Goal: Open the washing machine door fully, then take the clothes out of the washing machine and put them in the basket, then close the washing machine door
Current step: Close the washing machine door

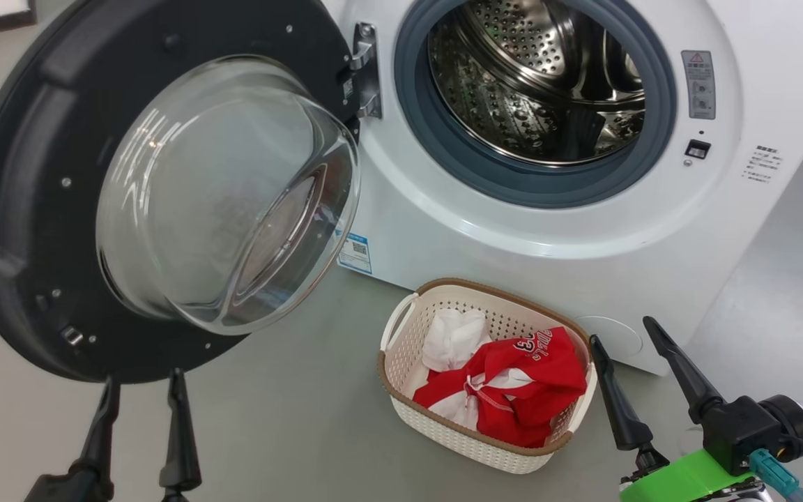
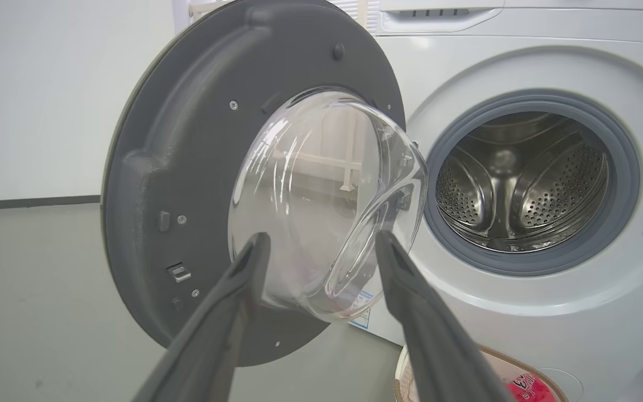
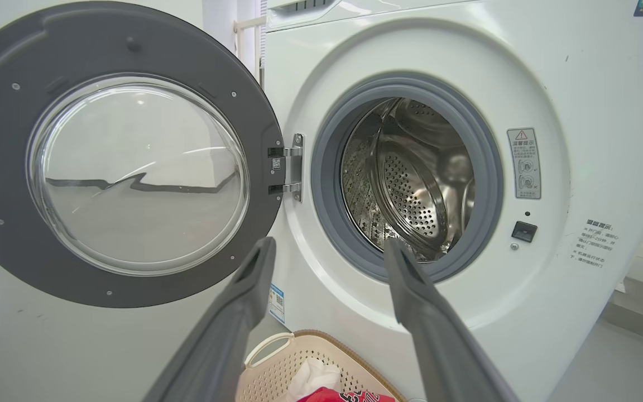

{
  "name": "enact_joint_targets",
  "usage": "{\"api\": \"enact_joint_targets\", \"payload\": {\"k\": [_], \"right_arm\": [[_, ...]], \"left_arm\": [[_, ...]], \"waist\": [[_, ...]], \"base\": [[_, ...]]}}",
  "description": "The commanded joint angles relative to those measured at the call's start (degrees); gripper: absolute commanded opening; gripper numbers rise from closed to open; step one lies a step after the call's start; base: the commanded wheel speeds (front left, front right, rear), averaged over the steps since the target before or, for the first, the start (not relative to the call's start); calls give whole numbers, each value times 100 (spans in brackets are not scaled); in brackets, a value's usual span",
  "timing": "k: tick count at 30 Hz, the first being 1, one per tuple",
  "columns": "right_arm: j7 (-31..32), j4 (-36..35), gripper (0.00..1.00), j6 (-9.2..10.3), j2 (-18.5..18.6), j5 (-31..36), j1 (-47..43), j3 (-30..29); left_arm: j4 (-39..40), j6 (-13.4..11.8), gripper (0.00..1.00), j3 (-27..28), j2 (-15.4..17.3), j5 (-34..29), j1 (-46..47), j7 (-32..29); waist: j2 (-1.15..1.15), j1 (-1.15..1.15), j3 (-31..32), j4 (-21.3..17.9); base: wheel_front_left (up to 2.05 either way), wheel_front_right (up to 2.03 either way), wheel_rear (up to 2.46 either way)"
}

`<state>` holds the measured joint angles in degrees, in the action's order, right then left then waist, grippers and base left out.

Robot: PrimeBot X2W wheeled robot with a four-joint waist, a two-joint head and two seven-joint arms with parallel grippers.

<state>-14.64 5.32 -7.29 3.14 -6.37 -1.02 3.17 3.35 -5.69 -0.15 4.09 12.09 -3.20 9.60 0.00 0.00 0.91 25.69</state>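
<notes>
The washing machine (image 1: 513, 230) (image 2: 550, 312) (image 3: 578, 111) stands with its door (image 1: 32, 209) (image 2: 187, 184) (image 3: 132, 50) swung wide to the left, glass bowl bulging outward. Its steel drum (image 1: 527, 77) (image 3: 411, 184) shows bare metal. Red and white clothes (image 1: 506, 383) (image 3: 321, 385) lie in the cream basket (image 1: 401, 348) (image 3: 277, 363) on the floor before the machine. My left gripper (image 1: 143, 387) (image 2: 321, 245) is open, low in front of the door's bottom edge, nothing between its fingers. My right gripper (image 1: 621, 335) (image 3: 327, 251) is open too, just right of the basket.
Grey floor (image 1: 290, 418) spreads around the basket and under the door. A white wall with a dark baseboard (image 2: 31, 202) lies to the left. The open door overhangs the floor on the left side.
</notes>
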Motion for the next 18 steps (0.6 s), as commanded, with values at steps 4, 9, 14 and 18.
{"api": "enact_joint_targets", "payload": {"k": [4,9,14,18], "right_arm": [[-36,-122,100,-20,20,91,237,216],[-36,-90,100,-20,76,82,262,243],[-36,-62,100,-20,128,79,243,228],[-36,-17,100,-20,133,25,174,215]], "left_arm": [[154,-74,100,270,76,73,87,31],[144,-136,0,315,117,53,116,86],[212,-224,0,535,169,147,266,226],[113,-182,0,859,225,469,588,367]], "waist": [[0,0,-82,68],[0,0,-119,76],[0,0,-156,80],[0,0,-87,106]], "base": [[0,0,0],[0,0,0],[0,0,0],[0,0,0]]}}
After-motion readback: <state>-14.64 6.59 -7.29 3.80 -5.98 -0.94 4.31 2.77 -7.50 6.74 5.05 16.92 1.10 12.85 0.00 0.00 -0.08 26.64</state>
